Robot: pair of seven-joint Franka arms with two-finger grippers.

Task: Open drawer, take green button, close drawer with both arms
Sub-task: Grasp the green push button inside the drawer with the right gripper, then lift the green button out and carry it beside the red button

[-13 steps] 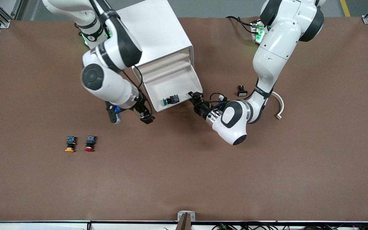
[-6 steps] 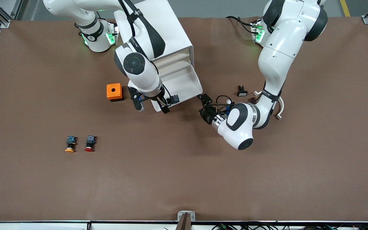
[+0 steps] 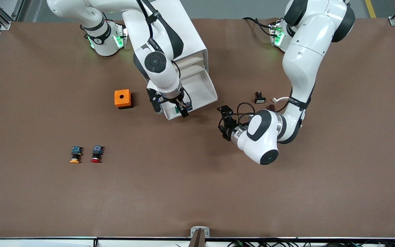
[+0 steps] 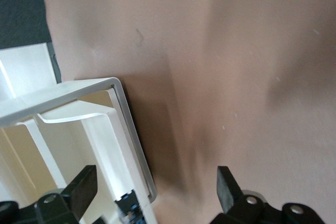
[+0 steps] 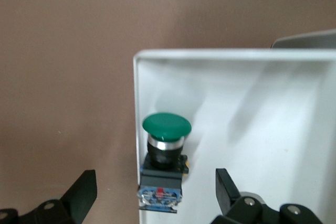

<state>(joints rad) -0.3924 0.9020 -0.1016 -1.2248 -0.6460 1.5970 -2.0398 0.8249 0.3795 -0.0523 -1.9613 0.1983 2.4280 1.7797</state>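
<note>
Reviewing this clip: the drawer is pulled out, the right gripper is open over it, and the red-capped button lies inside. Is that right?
Not quite: the button lying in the open drawer has a green cap, not red, as the right wrist view shows. The red-capped one sits out on the table. The rest holds: the drawer is pulled out and the right gripper is open over it.

The front view looks down from high across the bench (image 3: 197, 192) at both arms. Each wrist view looks closely past its own tool; all three share the open drawer (image 3: 197, 94) (image 4: 126, 124) (image 5: 252, 103)
</note>
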